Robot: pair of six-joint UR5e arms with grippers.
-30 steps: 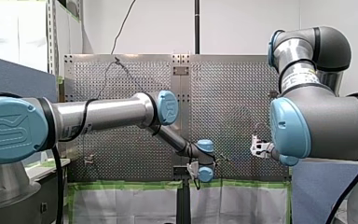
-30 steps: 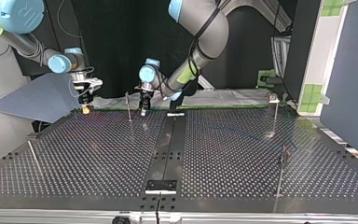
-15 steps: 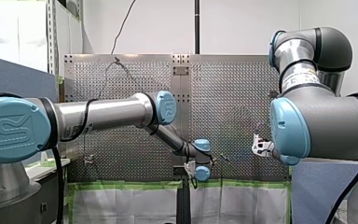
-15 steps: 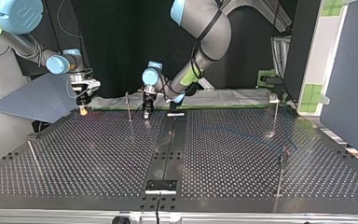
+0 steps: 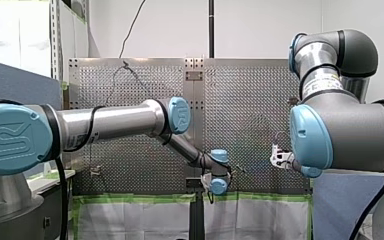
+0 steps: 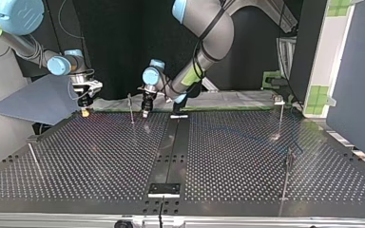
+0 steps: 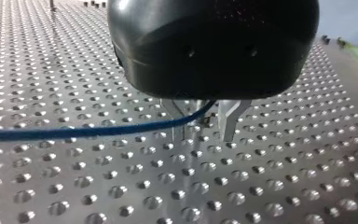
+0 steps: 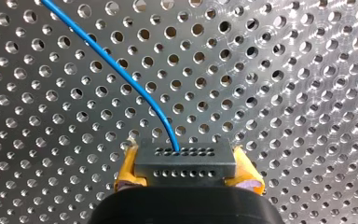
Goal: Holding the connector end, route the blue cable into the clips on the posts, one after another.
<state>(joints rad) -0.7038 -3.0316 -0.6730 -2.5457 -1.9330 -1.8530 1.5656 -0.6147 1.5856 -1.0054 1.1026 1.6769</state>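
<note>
In the right wrist view my right gripper [image 8: 186, 179] has its yellow pads [image 8: 127, 170] shut on a black connector block [image 8: 185, 161]. The blue cable [image 8: 116, 70] leaves the block and curves away over the perforated plate. In the left wrist view my left gripper [image 7: 203, 137] hangs just above the plate, its metal fingers [image 7: 228, 122] apart. The blue cable [image 7: 74, 132] runs in from the side and passes between them. In the top view my left gripper [image 6: 145, 112] stands beside a thin post [image 6: 130, 108], and my right gripper [image 6: 84, 108] is further to the view's left.
More thin posts stand on the plate [image 6: 100, 156]: one at the far right [image 6: 281, 114], one at the near right [image 6: 287, 173] and a leaning one at the near left [image 6: 33, 159]. A black strip [image 6: 171, 152] runs down the middle.
My left gripper shifted a little sideways near the post and came back, and its wrist rose slightly in the front view. My right arm has barely moved.
</note>
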